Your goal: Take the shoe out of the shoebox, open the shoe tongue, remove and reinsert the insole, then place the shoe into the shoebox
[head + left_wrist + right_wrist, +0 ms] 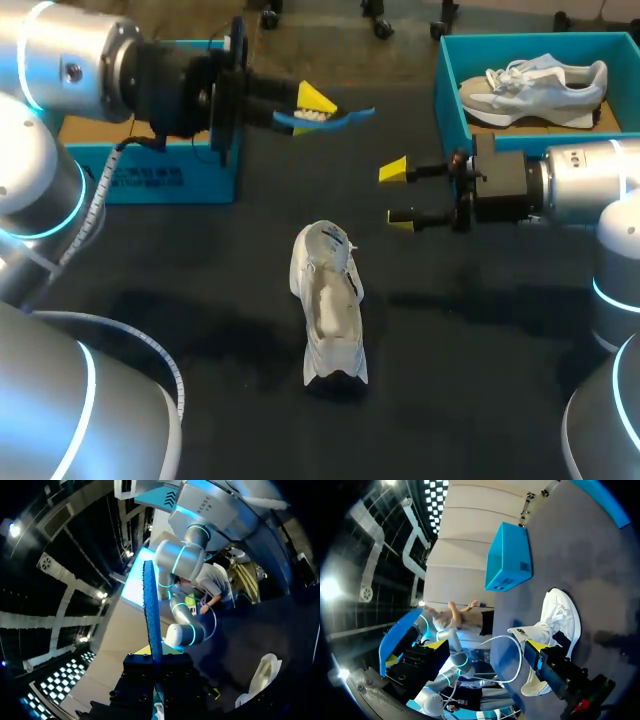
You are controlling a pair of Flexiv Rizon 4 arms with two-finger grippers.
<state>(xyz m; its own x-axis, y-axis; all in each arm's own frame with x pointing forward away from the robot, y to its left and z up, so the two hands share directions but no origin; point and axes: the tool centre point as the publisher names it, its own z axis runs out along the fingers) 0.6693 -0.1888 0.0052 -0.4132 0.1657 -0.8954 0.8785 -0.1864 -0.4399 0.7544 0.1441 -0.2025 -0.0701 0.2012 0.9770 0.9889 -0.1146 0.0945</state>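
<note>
1. The dark bench (200, 330) carries everything, and the two arms come in over it from opposite sides.
2. The left arm (70, 60) comes in from the far left corner. The right arm (590, 180) comes in from the right side, level with the middle of the bench.
3. An open blue shoebox (448, 100) stands at the far right corner with a second shoe (535, 85), grey and white, lying inside it.
4. A blue box (170, 175) sits at the far left, partly hidden behind the left arm.
5. The white shoe (328, 305) lies on the bench near its middle, outside both boxes, with its opening showing from above. Neither hand touches it.
6. The blue insole (350, 115) is up in the air, above the bench beyond the shoe and well apart from it.
7. The left hand (312, 112) has both yellow-tipped fingers pressed on the insole, which sticks out past them. In the left wrist view it is seen edge-on.
8. The right hand (398, 196) hovers just beyond the shoe, its fingers spread wide with nothing between them.
</note>
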